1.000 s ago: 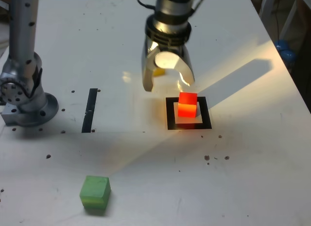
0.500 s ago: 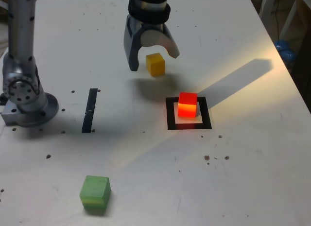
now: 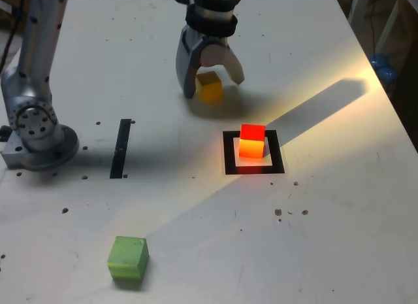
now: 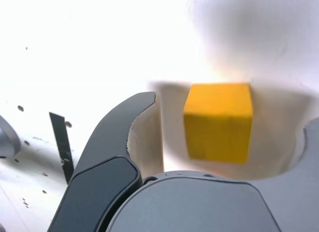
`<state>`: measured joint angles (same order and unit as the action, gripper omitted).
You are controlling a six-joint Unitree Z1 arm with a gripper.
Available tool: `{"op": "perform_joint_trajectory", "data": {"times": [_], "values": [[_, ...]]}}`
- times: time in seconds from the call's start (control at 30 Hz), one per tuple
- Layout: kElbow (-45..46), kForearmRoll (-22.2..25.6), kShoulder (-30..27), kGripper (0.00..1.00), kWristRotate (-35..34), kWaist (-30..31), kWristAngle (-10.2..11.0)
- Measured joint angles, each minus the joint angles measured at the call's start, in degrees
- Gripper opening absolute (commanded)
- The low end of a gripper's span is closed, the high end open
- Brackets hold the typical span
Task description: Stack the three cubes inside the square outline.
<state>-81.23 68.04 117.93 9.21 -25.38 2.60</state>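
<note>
Arm (image 3: 39, 62) cut off at exterior view's top. Red cube (image 3: 252, 141) hides part of square outline (image 3: 277, 153). Blue thing (image 3: 384, 72) beyond table's (image 3: 313, 238) right edge blurred.

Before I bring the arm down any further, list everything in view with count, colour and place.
yellow cube: one, orange-yellow, on the table between the open jaws, untouched by them as far as the wrist view shows
red cube: one, red with an orange glow, inside the square outline
green cube: one, green, near the exterior view's bottom left
square outline: one, black with a pale centre, under the red cube
tape strip: one, black, left of the outline in the exterior view
table: one, white, dark specks, under everything listed above
blue object: one, beyond the table's right edge in the exterior view
pincer: one, grey, open around the yellow cube
arm: one, grey, its base at the exterior view's left
</note>
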Motion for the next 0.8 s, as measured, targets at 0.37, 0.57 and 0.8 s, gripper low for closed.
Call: {"op": "perform_joint_trajectory", "data": {"times": [0.37,0.57,0.8], "values": [[-0.98,-1.21,0.28,0.31,0.48,-0.38,0.5],[-0.99,-1.22,0.28,0.31,0.54,-0.38,0.49],[-1.13,-1.22,0.28,0.31,0.54,-0.38,0.49]]}}
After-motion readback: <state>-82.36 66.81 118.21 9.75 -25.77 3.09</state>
